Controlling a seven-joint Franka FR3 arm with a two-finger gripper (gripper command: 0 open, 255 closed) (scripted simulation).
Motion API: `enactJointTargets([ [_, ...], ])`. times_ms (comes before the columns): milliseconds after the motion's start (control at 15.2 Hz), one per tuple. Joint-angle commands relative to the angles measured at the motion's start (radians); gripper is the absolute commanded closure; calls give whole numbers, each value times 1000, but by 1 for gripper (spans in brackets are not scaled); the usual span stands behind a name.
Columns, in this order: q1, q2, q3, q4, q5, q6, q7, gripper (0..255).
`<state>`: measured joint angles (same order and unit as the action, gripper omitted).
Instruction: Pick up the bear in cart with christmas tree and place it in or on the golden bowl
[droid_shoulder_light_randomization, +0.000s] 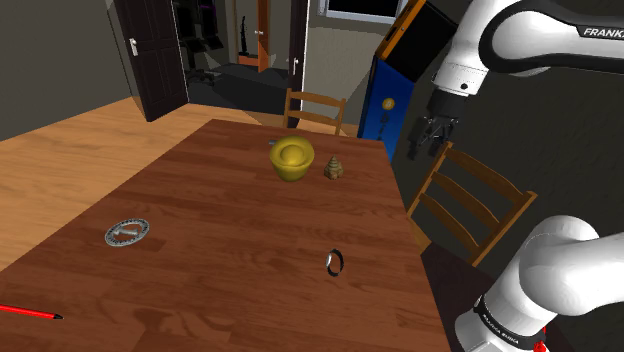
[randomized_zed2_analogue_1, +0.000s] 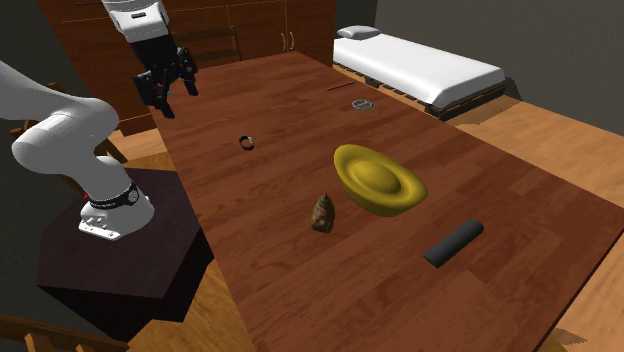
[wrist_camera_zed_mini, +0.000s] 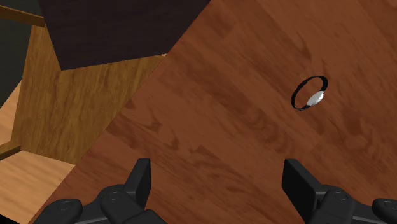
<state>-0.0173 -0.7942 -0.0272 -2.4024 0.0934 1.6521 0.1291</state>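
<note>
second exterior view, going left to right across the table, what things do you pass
small black band with a silver face → small brown cone-shaped figurine → golden bowl → dark grey cylinder

The brown wooden worktop carries a golden bowl with a small brown figurine just beside it, a black wristband, a grey disc, a red stick and a dark cylinder.
</note>
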Motion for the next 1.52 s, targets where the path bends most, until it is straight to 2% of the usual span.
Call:
enactJointTargets([
  [0, 0, 0, 0, 0, 0, 0, 0, 0],
  [396, -31, 138, 46, -41, 2, 264, 91, 0],
  [858, -78, 349, 94, -16, -24, 547, 209, 0],
  [1188, -120, 517, 123, 48, -74, 716, 314, 0],
  [1452, -156, 654, 141, 124, -141, 826, 415, 0],
])
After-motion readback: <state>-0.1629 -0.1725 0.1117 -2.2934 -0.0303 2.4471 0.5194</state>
